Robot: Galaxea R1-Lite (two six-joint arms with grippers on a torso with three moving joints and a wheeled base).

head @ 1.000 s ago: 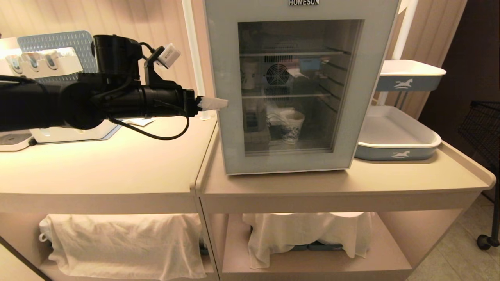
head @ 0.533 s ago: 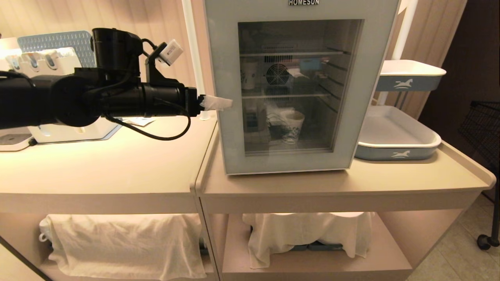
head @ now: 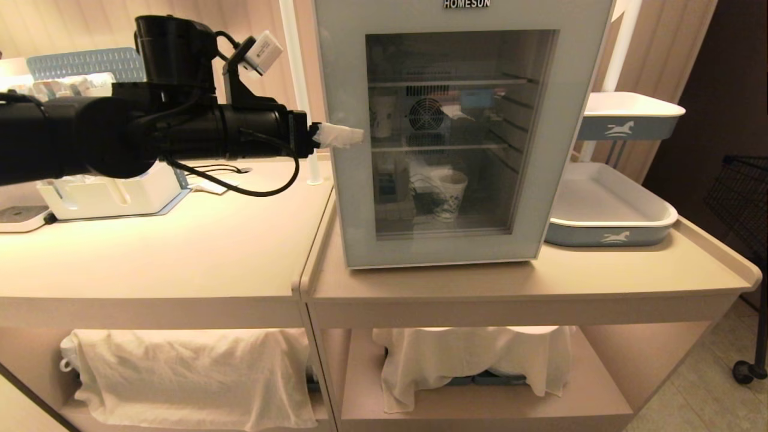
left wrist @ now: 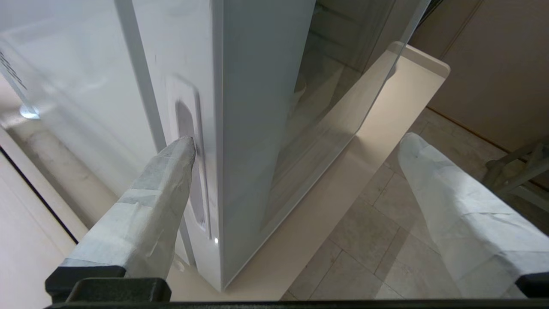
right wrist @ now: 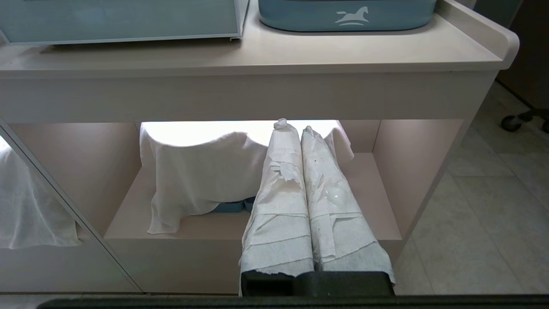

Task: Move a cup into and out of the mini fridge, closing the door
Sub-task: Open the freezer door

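Your left gripper (left wrist: 296,141) at fridge's (head: 462,138) left front edge, jaws spread wide astride door (left wrist: 257,107) edge; one fingertip (left wrist: 182,148) touching recessed side handle (left wrist: 188,171). Door shut. Cup (head: 449,193) inside on lower shelf, upright, seen through glass. Your right gripper (right wrist: 292,128) parked low below tabletop (right wrist: 257,56), jaws together, empty.

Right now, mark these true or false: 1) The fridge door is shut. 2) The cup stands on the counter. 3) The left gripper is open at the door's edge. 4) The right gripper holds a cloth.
1) True: the door of the mini fridge is shut.
2) False: the cup stands inside, on the fridge floor.
3) True: the left gripper is open, one finger at the recessed handle.
4) False: the right gripper is shut on nothing.
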